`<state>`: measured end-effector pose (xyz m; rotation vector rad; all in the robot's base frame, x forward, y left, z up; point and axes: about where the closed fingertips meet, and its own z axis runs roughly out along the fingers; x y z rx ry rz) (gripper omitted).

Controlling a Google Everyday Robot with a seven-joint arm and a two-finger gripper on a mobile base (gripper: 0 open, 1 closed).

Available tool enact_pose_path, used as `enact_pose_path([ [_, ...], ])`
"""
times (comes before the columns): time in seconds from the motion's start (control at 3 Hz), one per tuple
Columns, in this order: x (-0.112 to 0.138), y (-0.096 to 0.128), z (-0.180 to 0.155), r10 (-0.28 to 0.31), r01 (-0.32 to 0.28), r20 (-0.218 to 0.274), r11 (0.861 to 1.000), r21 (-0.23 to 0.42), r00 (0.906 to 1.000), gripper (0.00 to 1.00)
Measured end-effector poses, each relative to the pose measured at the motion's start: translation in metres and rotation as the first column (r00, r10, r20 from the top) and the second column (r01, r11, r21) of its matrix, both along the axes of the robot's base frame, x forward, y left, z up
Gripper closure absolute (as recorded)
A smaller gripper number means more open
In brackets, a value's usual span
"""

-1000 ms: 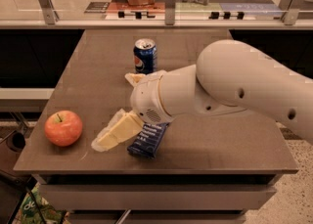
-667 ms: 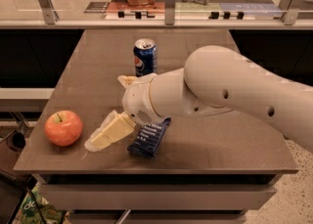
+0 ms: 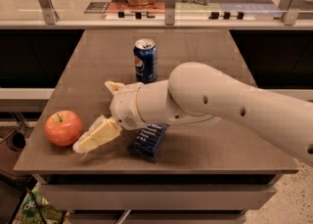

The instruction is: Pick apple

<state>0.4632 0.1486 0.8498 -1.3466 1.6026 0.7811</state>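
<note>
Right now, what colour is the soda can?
Blue soda can with red-and-white logo, clearest in the camera view; the gripper is beside the apple.

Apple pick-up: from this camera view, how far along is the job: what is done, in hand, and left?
Done: the approach; the end effector sits low beside the apple, on its right in the picture. In hand: lining up, open, with nothing gripped. Left: closing on the apple and lifting it; it rests on the table.
</note>
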Motion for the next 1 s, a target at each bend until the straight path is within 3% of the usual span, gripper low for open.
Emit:
enact_pose_path([
  [1.0,-0.011,0.040,-0.004,0.105,-0.100,-0.031,0.986,0.132,0.9940,0.00],
])
